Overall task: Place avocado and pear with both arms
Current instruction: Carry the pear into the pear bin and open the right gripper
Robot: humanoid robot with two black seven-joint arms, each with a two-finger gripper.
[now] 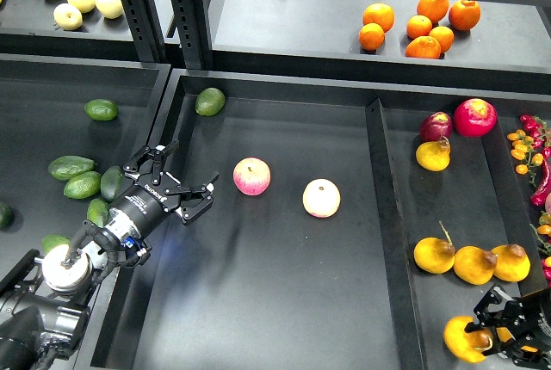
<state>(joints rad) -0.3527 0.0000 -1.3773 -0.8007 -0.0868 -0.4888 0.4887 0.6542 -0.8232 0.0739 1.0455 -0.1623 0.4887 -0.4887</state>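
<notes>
My left gripper (pixel 177 178) is open and empty over the left edge of the middle tray (pixel 258 301). A dark green elongated avocado (pixel 71 166) lies in the left bin among several other avocados, to the left of the gripper and apart from it. My right gripper (pixel 489 336) is at the bottom right corner, low in the right tray, with its fingers closed around a golden yellow pear (pixel 461 339). Part of that gripper is cut off by the view's edge. Three more yellow pears (pixel 475 264) lie in a row just above it.
A lighter, rounder avocado (pixel 209 101) lies at the middle tray's far left. Two pink-and-yellow apples (pixel 251 175) (pixel 321 198) sit in the middle tray. Oranges (pixel 420 26) are on the back shelf. A divider wall (pixel 387 215) separates the middle and right trays.
</notes>
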